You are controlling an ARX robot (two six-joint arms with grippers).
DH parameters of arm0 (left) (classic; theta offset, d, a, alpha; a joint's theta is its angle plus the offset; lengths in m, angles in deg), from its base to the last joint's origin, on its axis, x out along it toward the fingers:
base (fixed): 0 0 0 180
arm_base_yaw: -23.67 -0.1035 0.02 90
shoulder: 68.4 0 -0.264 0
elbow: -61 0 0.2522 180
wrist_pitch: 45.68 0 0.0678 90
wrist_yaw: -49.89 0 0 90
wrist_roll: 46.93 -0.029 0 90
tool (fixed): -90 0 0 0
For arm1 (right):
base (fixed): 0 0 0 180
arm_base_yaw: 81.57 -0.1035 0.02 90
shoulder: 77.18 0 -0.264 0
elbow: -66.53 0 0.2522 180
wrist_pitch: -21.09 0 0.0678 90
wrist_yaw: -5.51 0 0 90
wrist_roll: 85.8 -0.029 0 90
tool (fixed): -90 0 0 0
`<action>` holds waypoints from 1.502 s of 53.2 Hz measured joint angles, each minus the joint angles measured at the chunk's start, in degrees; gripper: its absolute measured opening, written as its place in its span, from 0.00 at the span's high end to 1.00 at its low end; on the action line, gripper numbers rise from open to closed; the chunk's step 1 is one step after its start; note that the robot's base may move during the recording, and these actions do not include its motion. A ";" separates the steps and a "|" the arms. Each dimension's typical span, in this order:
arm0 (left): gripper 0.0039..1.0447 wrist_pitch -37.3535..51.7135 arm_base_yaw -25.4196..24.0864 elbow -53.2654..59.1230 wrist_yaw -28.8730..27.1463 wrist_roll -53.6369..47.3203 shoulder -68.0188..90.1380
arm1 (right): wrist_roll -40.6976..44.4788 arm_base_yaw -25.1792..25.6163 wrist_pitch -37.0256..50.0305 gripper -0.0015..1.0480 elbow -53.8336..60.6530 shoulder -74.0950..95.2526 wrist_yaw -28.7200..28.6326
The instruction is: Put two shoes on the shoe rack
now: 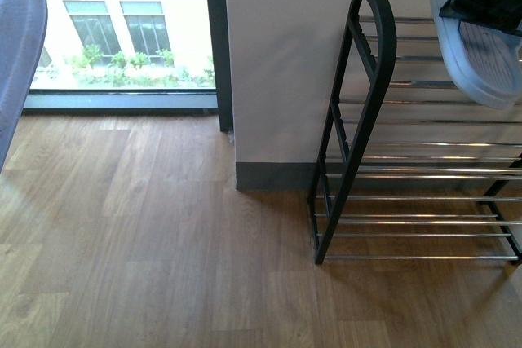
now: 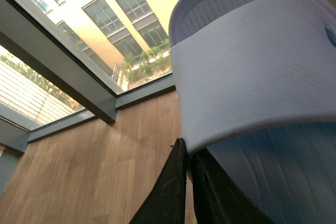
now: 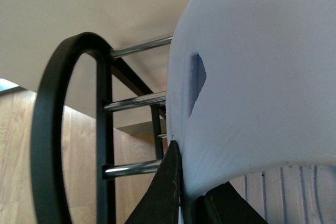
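Observation:
No grey sneakers are in view; the shoes here are two pale blue slide sandals. My right gripper (image 1: pixel 477 2) is shut on one sandal (image 1: pixel 481 55) and holds it above the upper rods of the shoe rack (image 1: pixel 408 148), at the top right of the front view. In the right wrist view the gripper (image 3: pixel 184 192) pinches the strap's edge of that sandal (image 3: pixel 252 87), beside the rack's black end frame (image 3: pixel 50 129). My left gripper (image 2: pixel 186 182) is shut on the strap's edge of the other sandal (image 2: pixel 252 77), held high over the floor; a blurred blue shape (image 1: pixel 16 38) at the far left is probably this sandal.
The rack stands against a white wall (image 1: pixel 285 55) with a grey skirting (image 1: pixel 273 175). A floor-level window (image 1: pixel 122 30) with a dark frame is at the left. Wooden floor (image 1: pixel 163 242) fills the foreground.

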 joint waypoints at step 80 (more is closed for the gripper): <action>0.99 0.00 0.00 0.00 0.00 0.00 0.00 | 16.94 8.68 -7.85 0.78 -12.59 10.34 -1.03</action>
